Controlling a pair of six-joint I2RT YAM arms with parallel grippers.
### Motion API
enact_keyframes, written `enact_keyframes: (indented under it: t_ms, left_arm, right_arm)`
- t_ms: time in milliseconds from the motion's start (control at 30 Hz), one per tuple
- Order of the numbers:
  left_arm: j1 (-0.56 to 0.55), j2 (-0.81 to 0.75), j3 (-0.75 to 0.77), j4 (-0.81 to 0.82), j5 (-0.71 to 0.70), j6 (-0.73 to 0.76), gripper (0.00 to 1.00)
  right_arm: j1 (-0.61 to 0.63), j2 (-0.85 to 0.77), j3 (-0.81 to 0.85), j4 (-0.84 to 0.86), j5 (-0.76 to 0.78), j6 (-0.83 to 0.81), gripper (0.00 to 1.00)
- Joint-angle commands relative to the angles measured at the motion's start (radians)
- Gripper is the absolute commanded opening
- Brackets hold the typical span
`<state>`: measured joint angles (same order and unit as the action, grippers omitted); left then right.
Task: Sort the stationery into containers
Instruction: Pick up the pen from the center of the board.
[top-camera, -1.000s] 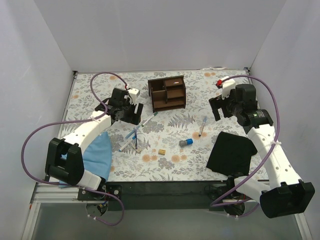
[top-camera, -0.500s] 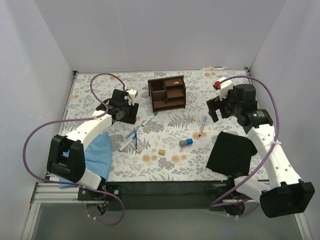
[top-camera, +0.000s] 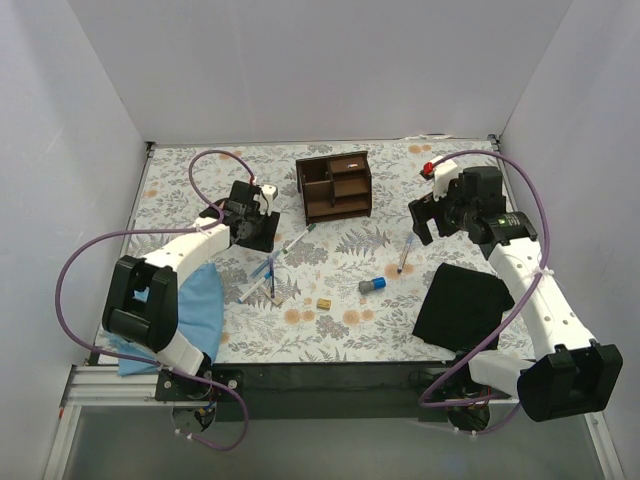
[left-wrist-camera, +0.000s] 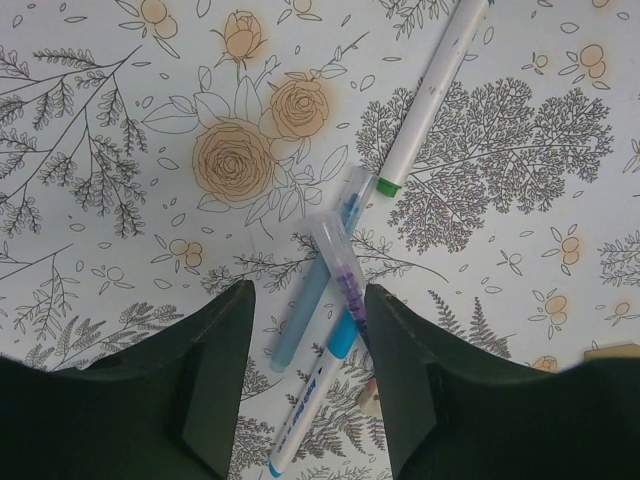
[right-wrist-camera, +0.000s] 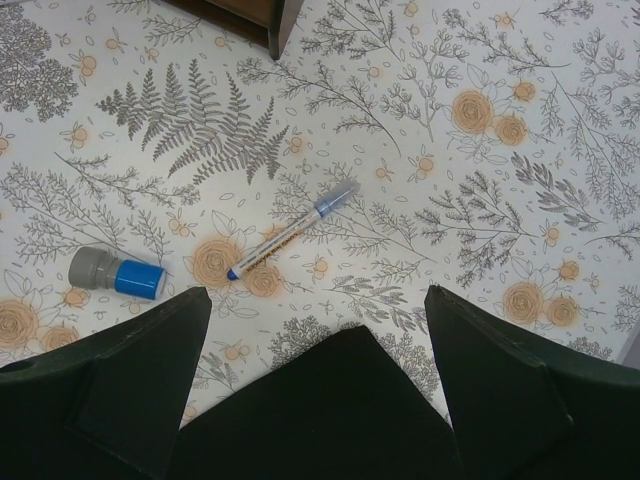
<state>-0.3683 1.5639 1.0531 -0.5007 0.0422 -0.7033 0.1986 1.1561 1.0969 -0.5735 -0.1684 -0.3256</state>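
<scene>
Pens (left-wrist-camera: 340, 272) directly beneath spread left hand (left-wrist-camera: 307, 300)

My left wrist view cuts the white marker (left-wrist-camera: 425, 105) off at the top edge and a tan piece (left-wrist-camera: 615, 351) at the right; my right wrist view catches only a corner of the organiser (right-wrist-camera: 262, 14).

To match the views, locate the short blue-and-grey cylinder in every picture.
Top external: the short blue-and-grey cylinder lies just right of centre.
Left wrist: not in view.
Right wrist: the cylinder lies at lower left.
Shared landmark: the white blue-capped pen lying nearby, in top and right wrist views.
</scene>
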Motion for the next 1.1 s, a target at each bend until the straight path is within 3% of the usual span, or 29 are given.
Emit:
enact_keyframes:
  t_ms: [0,900,1067]
  left_arm:
    - [0.002,0.008,-0.007,0.001,0.015,0.001,0.47]
    - [-0.006,0.182,0.097,-0.032,0.059,-0.004,0.34]
    - [-0.004,0.128,0.088,-0.044,0.001,-0.002,0.36]
  right_arm:
    - [0.002,0.008,-0.009,0.041,-0.023,-0.003,0.98]
    - [0.002,0.103,0.003,0.083,-0.026,0.003,0.98]
    - [0.002,0.093,-0.011,0.087,-0.01,-0.003,0.98]
